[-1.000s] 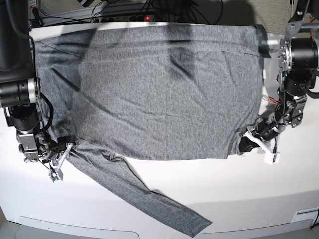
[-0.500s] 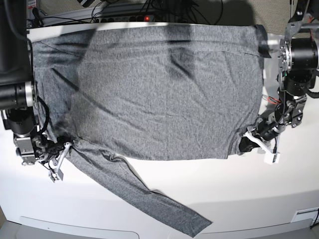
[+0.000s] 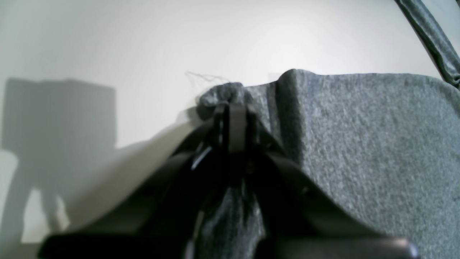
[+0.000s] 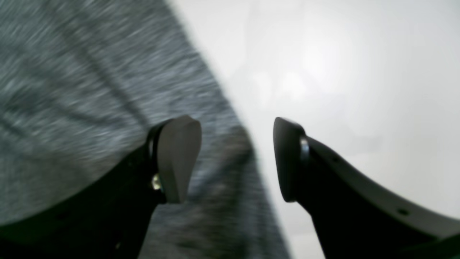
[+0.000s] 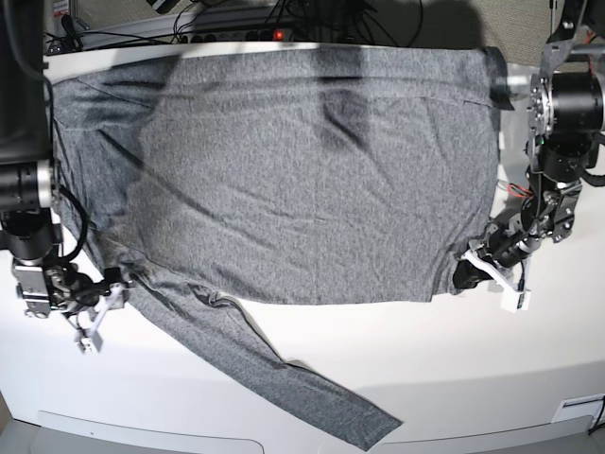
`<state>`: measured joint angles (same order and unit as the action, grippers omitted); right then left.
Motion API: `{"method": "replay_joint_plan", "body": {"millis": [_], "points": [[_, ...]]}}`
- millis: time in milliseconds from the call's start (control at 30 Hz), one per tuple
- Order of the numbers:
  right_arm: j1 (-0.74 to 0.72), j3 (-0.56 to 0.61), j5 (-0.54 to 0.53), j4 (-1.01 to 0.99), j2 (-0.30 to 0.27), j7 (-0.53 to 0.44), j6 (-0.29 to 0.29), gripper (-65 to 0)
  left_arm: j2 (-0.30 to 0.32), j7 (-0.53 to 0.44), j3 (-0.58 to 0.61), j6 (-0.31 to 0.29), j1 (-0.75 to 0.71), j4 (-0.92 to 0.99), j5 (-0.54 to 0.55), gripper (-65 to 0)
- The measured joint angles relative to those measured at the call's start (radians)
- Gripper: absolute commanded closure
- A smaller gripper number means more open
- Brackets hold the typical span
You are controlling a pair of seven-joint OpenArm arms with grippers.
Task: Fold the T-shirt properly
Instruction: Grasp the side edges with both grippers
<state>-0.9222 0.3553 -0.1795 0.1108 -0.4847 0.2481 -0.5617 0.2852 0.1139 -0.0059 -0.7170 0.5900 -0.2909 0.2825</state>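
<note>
The heather-grey T-shirt [image 5: 302,170] lies spread flat on the white table [image 5: 473,378]. One long sleeve [image 5: 284,378] runs diagonally toward the front edge. In the base view my left gripper [image 5: 468,272] is at the shirt's lower right corner. In the left wrist view it [image 3: 230,111] is shut on a bunched bit of that fabric [image 3: 359,151]. My right gripper [image 5: 112,288] is at the shirt's left side, where the sleeve starts. In the blurred right wrist view it [image 4: 233,158] is open and empty, with one finger [image 4: 178,158] over the grey cloth [image 4: 72,108] and the other over bare table.
Cables and a power strip [image 5: 274,33] lie along the table's back edge, behind the shirt. Both arm bases stand at the table's sides, the right arm's [image 5: 24,142] and the left arm's [image 5: 567,104]. White table shows in front of and to the right of the shirt.
My right gripper has moved left and slightly toward the front, away from the shirt's body. The left gripper and the shirt corner it holds have not moved.
</note>
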Motion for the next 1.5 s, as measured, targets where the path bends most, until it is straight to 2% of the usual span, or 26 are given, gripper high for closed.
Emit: {"method": "replay_joint_plan", "body": {"millis": [167,300,400,633,867,1033,1233,1267,1333,1400,1500], "points": [[0.027,0.0,0.0,0.0,-0.022,0.0,0.0,-35.8,0.0,0.0,0.0,0.0,0.0,0.0,0.0,0.0],[0.081,-0.001,-0.011,0.002,-0.011,-0.071,-0.007,-35.8,0.0,0.0,0.0,0.001,0.0,0.0,0.0,0.0],[0.095,-0.001,-0.033,0.005,0.005,-0.08,-0.007,-35.5,0.0,0.0,0.0,0.002,0.0,0.0,0.0,0.0],[0.092,-0.001,-0.075,0.011,0.049,-0.008,-0.006,-21.9,0.0,0.0,0.0,0.001,0.0,0.0,0.0,0.0],[0.09,-0.001,-0.085,0.014,0.061,0.03,-0.008,0.0,0.0,0.0,0.0,0.0,0.0,0.0,0.0,0.0],[0.094,-0.001,-0.082,0.012,0.058,-0.037,-0.015,0.0,0.0,0.0,0.0,0.0,0.0,0.0,0.0,0.0],[0.078,-0.001,-0.062,0.01,0.057,-0.014,-0.015,0.0,0.0,-0.029,0.0,-0.001,-0.003,0.001,-0.009,0.0],[0.079,-0.001,-0.06,0.016,0.055,-0.014,-0.027,0.0,-0.001,-0.039,0.0,-0.001,-0.004,0.001,-0.008,0.0],[0.08,-0.001,-0.055,0.026,0.049,-0.007,-0.098,0.0,-0.001,-0.042,0.0,0.001,-0.003,-0.006,-0.017,0.0],[0.081,-0.001,-0.028,0.045,0.046,0.005,-0.113,0.0,0.0,-0.016,0.001,0.008,-0.002,-0.035,-0.027,0.0],[0.086,-0.001,-0.025,0.084,0.037,0.031,-0.113,0.0,0.0,0.089,0.002,0.018,-0.002,-0.096,0.02,0.0]]}}
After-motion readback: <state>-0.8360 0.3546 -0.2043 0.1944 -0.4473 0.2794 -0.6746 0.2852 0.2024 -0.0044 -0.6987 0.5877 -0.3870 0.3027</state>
